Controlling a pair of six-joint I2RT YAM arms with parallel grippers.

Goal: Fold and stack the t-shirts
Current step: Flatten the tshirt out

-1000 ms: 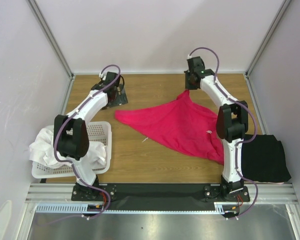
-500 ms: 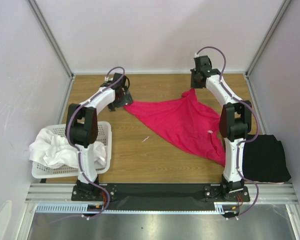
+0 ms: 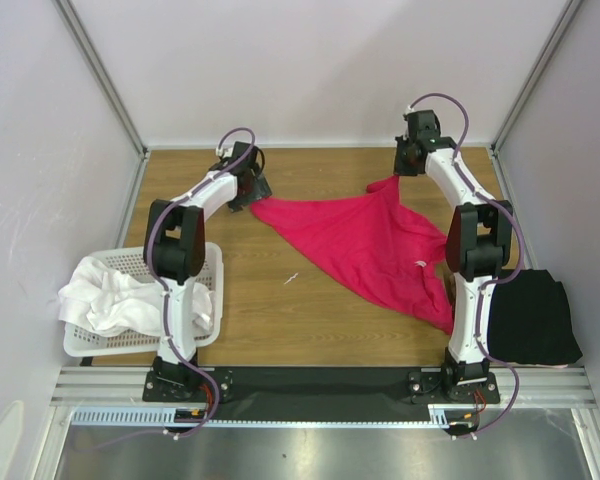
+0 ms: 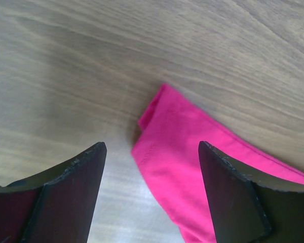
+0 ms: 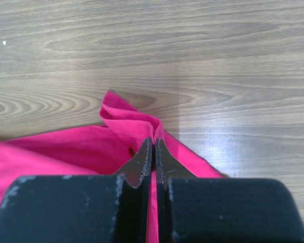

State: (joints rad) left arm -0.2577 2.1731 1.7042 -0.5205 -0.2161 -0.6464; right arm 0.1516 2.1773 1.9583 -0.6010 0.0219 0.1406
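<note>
Right pincer (image 5: pixel 153 144) clamps one corner of the crimson-pink t-shirt (image 3: pixel 365 245), left pincer (image 4: pixel 151 152) stands wide astride the other corner on the desk (image 3: pixel 320 320), cloth spread between them; we judge spreading in hand, next needing left closure, then tensioning.

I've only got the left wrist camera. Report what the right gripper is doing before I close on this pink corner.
Observer: The right gripper is shut on the pink t-shirt, pinching a fold at its far right corner.
Operator: Describe how the shirt lies overall.
Observer: It is spread on the table in a rough triangle, its third point toward the near right.
Operator: List what else is out there.
Observer: A black t-shirt lies at the table's near right edge; white t-shirts are heaped in a white basket at the near left.
</note>
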